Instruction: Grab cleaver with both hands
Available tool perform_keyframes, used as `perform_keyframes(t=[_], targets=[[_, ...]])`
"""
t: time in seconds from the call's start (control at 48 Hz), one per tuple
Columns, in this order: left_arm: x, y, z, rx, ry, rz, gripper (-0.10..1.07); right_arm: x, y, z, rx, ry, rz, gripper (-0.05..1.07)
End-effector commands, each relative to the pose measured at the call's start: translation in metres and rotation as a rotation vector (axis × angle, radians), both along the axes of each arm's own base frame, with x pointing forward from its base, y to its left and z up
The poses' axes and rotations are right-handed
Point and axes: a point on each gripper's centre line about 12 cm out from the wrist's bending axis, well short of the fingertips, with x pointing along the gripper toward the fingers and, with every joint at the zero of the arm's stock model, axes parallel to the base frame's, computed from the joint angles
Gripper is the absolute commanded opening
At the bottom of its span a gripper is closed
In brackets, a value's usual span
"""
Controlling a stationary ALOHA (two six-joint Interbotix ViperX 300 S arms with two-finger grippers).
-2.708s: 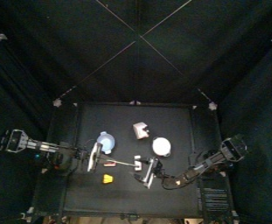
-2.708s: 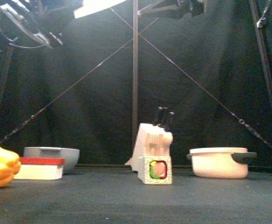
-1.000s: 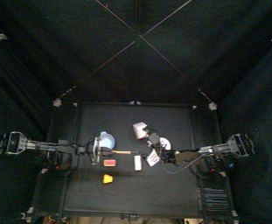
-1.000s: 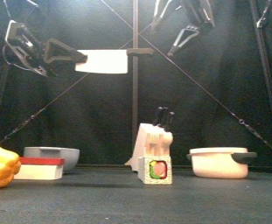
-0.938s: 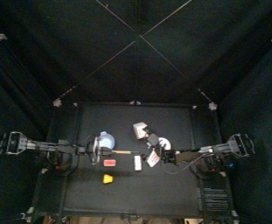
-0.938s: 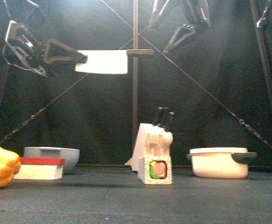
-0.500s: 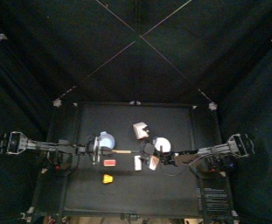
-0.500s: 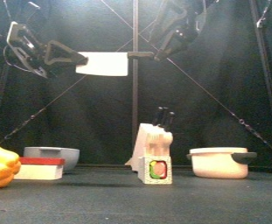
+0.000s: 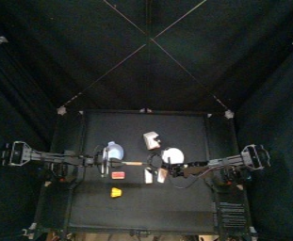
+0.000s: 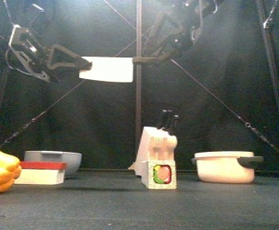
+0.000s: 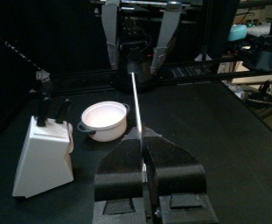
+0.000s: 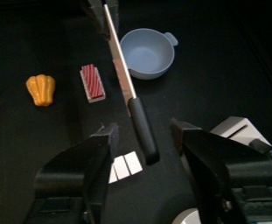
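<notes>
— Top view first: what is taking up the most room?

— The black table [image 9: 142, 212] is sitting in the middle. The left arm [image 9: 41, 155] is reaching in from one side and the right arm [image 9: 231, 162] from the other, and they are meeting over the table's middle.

— What is standing on the table?

— A white pot [image 10: 225, 166] is sitting on the right in the front view. A white knife block [image 10: 157, 162] is standing at the centre, and a blue bowl [image 12: 148, 52] is lying on the left side. None of these is touching the arms.

— And the cleaver?

— The cleaver [image 10: 106, 69] is hanging level in the air, high above the table, between the two arms. Its whitish blade is pointing toward the left arm and its handle toward the right.

— Who is holding it?

— The left claw [image 11: 145, 166] is pinching the blade, both jaws pressing together on it. The right claw [image 12: 148, 129] is straddling the handle with jaws apart, a gap showing on each side.

— Anything smaller?

— A red block [image 12: 93, 81] is lying beside the bowl, with a yellow lump [image 12: 41, 88] near it.
</notes>
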Motion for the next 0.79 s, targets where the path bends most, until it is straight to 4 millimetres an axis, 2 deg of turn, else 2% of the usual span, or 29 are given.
perform_keyframes(t=[0.0,0.333,0.646,0.771], targets=[[0.008,0.001,0.008,0.002,-0.024,0.001,0.22,-0.001,-0.004,0.009,0.006,-0.027,-0.007,0.76],[0.01,0.003,0.008,-0.002,-0.023,0.006,0.22,-0.006,-0.004,-0.007,0.045,0.006,-0.015,0.72],[0.01,0.004,0.006,0.0,-0.017,0.009,0.22,-0.005,-0.009,-0.007,0.048,0.003,-0.026,0.71],[0.011,0.005,0.005,-0.001,-0.012,0.012,0.22,-0.004,-0.008,-0.007,0.05,-0.005,-0.015,0.65]])
